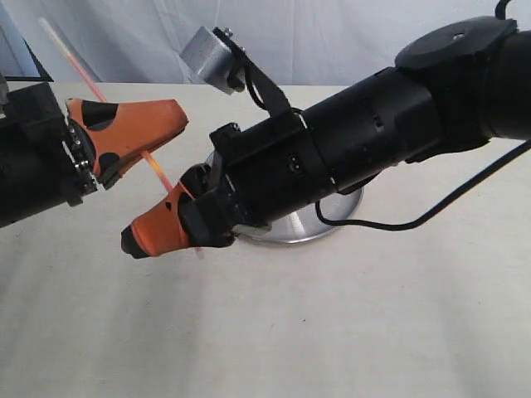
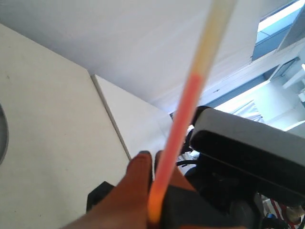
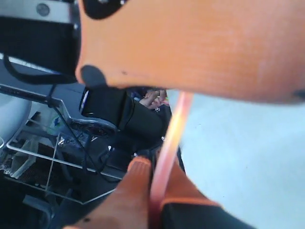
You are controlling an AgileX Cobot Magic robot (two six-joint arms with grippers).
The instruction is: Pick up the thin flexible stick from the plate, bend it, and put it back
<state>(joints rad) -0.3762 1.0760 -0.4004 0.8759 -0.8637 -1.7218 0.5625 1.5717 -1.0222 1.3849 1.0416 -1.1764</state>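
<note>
Both grippers hold the thin flexible stick in the air above the table, left of the plate. My left gripper is shut on the stick's upper part, and the pale tip rises past it to the upper left. My right gripper is shut on the lower part, just below and right of the left one. In the left wrist view the stick runs up from the closed fingers. Seen from the right wrist, the stick passes from its fingers up behind the left gripper's orange finger. My right arm hides most of the shiny plate.
A grey cylindrical part sits on the right arm near the back of the table. A black cable loops over the table right of the plate. The pale tabletop stretches toward the front, with a white backdrop behind.
</note>
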